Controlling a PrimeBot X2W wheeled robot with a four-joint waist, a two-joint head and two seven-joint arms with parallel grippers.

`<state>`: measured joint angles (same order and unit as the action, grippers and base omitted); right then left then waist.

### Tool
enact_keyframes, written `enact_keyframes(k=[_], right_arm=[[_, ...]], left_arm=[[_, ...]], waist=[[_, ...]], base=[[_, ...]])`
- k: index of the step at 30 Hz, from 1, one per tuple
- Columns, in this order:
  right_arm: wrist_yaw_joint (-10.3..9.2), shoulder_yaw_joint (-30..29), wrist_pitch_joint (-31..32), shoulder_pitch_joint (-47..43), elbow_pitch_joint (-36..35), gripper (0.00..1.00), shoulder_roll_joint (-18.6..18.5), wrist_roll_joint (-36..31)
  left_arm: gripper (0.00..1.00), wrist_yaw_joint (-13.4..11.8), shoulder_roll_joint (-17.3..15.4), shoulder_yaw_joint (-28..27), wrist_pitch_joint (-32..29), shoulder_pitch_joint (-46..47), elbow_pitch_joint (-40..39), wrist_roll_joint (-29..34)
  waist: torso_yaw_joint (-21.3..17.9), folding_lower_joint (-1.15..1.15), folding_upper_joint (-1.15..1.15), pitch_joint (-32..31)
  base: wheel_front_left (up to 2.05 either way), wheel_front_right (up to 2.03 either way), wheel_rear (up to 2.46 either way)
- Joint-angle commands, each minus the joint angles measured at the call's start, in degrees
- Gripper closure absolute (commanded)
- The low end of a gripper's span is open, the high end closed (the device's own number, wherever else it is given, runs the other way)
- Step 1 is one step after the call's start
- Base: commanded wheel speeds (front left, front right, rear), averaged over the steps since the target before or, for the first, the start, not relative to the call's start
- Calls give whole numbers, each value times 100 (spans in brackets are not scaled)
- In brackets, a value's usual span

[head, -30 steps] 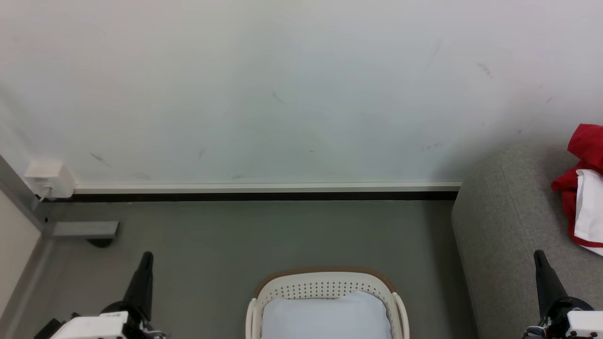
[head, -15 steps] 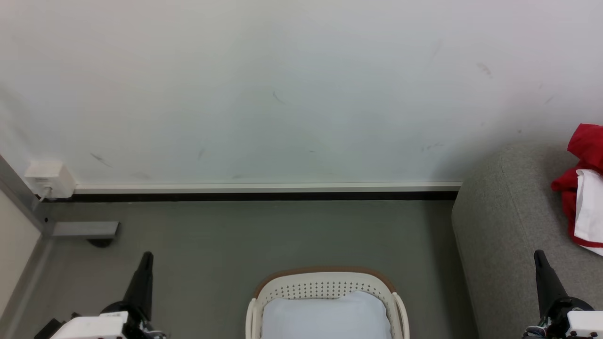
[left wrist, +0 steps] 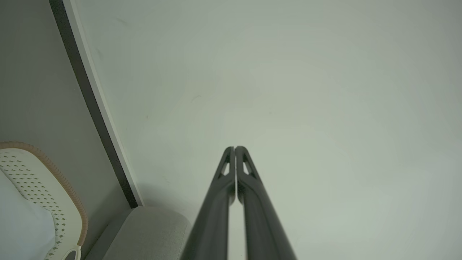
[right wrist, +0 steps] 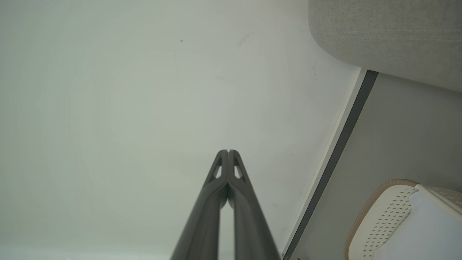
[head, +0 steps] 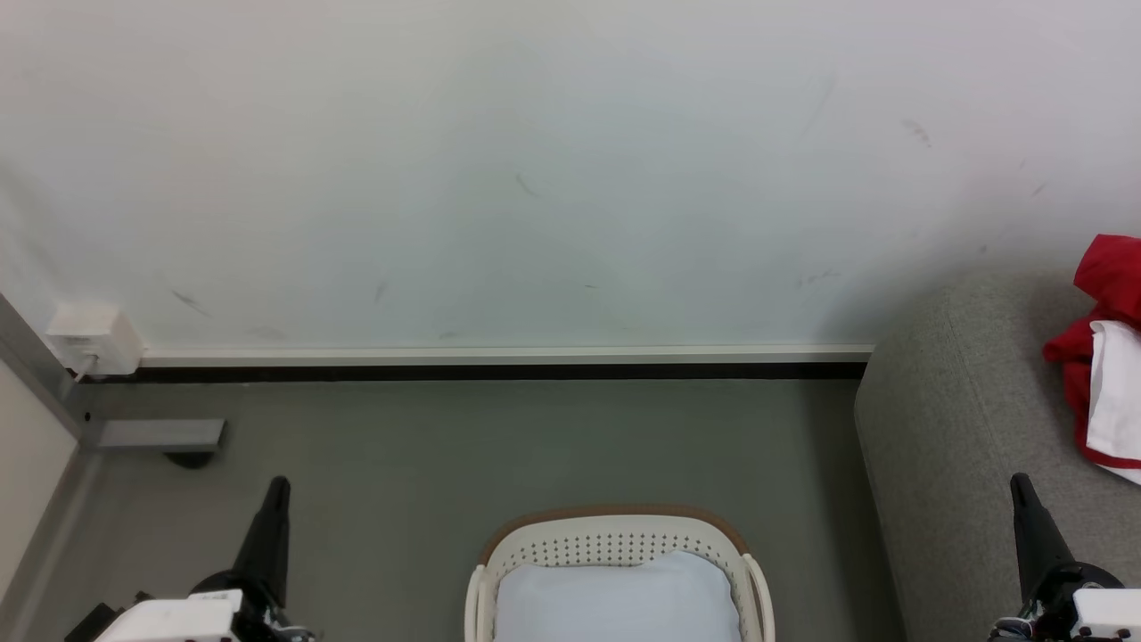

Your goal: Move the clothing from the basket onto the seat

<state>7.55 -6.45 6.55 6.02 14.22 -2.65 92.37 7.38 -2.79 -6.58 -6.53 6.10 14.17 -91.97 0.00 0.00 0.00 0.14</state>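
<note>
Red and white clothing lies bunched on the grey sofa seat at the right edge of the head view. The white perforated basket with a brown rim stands on the floor at the bottom centre, holding a pale blue pad; no red clothing is visible in it. My left gripper points up at the lower left, shut and holding nothing, left of the basket. At the lower right my right gripper is shut and holding nothing, in front of the sofa. Both wrist views show closed fingertips, left gripper, right gripper, facing the wall.
A white wall with a pale and black skirting board runs behind the grey floor. A white socket box and a grey metal bracket sit at the far left corner. The sofa arm and basket rim appear in the wrist views.
</note>
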Motion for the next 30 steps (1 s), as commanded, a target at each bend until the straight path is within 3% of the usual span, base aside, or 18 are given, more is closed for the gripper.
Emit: enact_keyframes(k=[1, 30], right_arm=[[-12, -20, 18, 67, -28, 100, -44, 7], [-12, -20, 18, 67, -28, 100, -44, 7]], left_arm=[[100, 22, -14, -7, -22, 51, -17, -80], [100, 22, -14, -7, -21, 51, -17, -80]], waist=[[0, 0, 0, 0], [0, 0, 0, 0]], base=[[0, 0, 0], [0, 0, 0]])
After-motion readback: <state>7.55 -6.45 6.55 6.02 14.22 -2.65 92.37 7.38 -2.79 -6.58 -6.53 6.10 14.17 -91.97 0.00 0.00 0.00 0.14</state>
